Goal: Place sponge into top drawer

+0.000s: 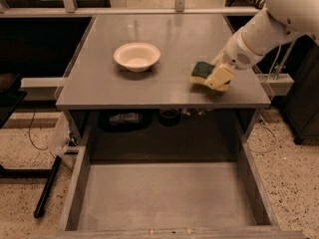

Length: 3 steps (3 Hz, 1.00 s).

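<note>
The sponge (201,70), dark green over yellow foam, is at the front right of the gray tabletop (164,39), held in my gripper (213,76). The gripper's cream fingers (220,76) close on the sponge from its right side, and the white arm comes in from the upper right. The sponge sits just above or on the tabletop near its front edge; I cannot tell which. The top drawer (164,198) is pulled open below and in front of the table, a wide shallow gray tray with a bare bottom.
A white round bowl (137,56) stands on the tabletop to the left of the sponge. Dark items lie on the shelf (144,118) under the tabletop. A black leg and cable lie on the speckled floor (30,183) at the left.
</note>
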Each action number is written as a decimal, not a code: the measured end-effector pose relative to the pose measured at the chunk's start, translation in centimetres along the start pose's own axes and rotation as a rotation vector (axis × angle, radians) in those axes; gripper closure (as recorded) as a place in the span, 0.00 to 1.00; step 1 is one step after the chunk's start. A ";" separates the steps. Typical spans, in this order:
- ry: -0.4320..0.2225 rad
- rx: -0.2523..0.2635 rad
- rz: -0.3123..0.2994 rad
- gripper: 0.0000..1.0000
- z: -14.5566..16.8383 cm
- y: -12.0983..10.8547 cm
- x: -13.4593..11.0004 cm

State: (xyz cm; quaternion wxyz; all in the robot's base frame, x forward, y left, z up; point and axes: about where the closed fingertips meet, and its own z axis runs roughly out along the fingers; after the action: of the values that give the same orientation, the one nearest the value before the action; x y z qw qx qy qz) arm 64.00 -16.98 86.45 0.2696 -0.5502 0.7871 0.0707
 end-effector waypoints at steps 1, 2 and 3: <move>0.065 0.012 -0.009 1.00 -1.6 3.9 2.6; 0.106 0.025 -0.005 1.00 -2.9 7.7 5.1; 0.119 0.027 0.012 1.00 -3.3 11.8 7.5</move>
State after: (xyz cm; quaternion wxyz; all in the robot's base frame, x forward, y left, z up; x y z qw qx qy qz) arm 50.30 -19.98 83.25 0.2293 -0.5450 0.8060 0.0289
